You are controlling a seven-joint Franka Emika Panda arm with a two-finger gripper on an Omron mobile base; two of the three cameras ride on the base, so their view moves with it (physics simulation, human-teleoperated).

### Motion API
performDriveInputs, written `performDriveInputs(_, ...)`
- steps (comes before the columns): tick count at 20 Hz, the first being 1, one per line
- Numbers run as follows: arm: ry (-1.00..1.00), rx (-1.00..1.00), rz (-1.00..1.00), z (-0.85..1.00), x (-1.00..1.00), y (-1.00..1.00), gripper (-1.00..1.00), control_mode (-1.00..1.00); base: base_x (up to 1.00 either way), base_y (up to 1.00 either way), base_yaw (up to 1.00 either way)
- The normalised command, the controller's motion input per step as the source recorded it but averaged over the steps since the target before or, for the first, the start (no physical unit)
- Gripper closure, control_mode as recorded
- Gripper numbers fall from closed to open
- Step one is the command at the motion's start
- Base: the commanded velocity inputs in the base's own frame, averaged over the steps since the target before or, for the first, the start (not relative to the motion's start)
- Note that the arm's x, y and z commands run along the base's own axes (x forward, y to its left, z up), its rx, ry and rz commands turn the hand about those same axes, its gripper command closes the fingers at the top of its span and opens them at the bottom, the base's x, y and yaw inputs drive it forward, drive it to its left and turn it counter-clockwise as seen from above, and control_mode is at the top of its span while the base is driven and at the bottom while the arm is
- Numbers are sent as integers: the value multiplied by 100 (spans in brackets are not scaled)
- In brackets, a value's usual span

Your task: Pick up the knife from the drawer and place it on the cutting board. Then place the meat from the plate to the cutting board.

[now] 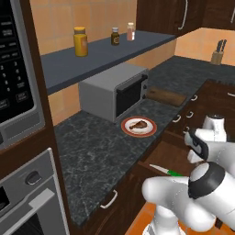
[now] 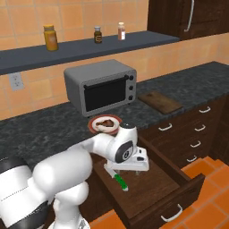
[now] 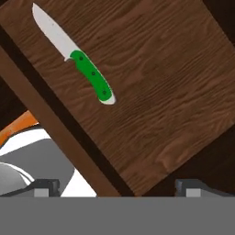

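The knife (image 3: pixel 75 58) is seen lying flat in the open drawer (image 2: pixel 154 185), bare floor all around it. The gripper (image 2: pixel 129 166) is held above it, jaws wide apart and empty. On the counter behind, the plate (image 1: pixel 138 126) with the meat (image 1: pixel 137 124) is set left of the cutting board (image 1: pixel 165 96), before a toaster oven (image 2: pixel 100 86).

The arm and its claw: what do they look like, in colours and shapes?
The arm is made of rounded, glossy white shells with dark grey to black rings at the joints. One joint cap is a dark disc with small pale marks. No loose cables show. The claw hangs from a flat white block; its two finger tips are small, square and dark grey, each with a paler patch.
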Motion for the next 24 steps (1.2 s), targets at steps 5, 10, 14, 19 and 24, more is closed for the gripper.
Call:
performDriveInputs(5, 1, 7, -23, -16, 9, 16, -100, -100, 0, 0, 0)
performDriveInputs(10, 17, 20, -53, 0, -3, 29, -100, -100, 0, 0, 0)
performDriveInputs(14, 21, 4, -27, 0, 0, 34, -100, -100, 0, 0, 0)
performDriveInputs(19, 15, 4, -19, -38, 0, 23, -100, -100, 0, 0, 0)
performDriveInputs(24, 0, 0, -12, -52, 18, 7, -100, -100, 0, 0, 0)
